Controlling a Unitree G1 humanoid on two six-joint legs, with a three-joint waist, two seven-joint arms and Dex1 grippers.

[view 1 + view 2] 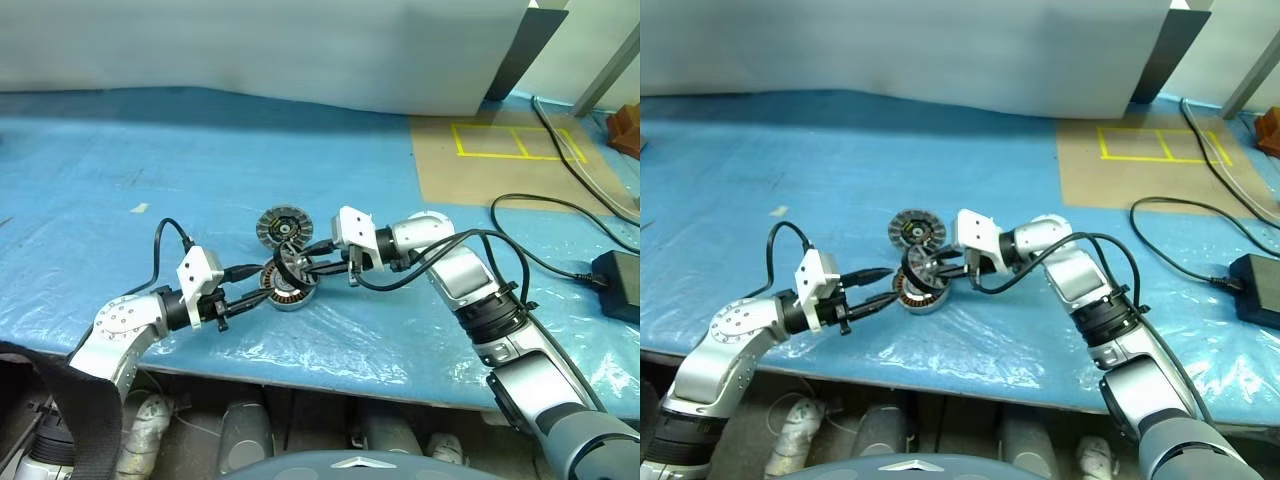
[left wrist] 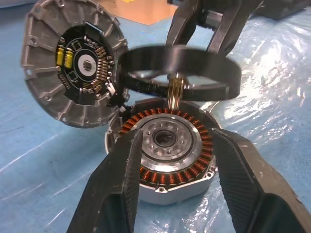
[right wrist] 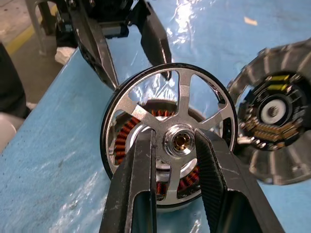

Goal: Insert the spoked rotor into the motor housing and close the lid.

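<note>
We see the spoked rotor held just above the motor housing, its brass shaft end just over the housing's hollow centre, not seated. The rotor sits steeply tilted over the copper windings. The right gripper has its jaws clamped on the rotor at the hub, one finger each side of the centre boss, reaching in from the robot's right. The housing rests flat on the counter, on the blue plastic sheet.

The left gripper points at the housing from the robot's left with jaws apart, one finger on either side of the housing; we can't tell whether either finger touches its rim.

The lid lies just behind the housing on the far side, tipped up with its dark inner face and central hub showing, its lower edge close against the housing.

Farther right, a brown board with yellow tape and a black cable lie on the counter.
</note>
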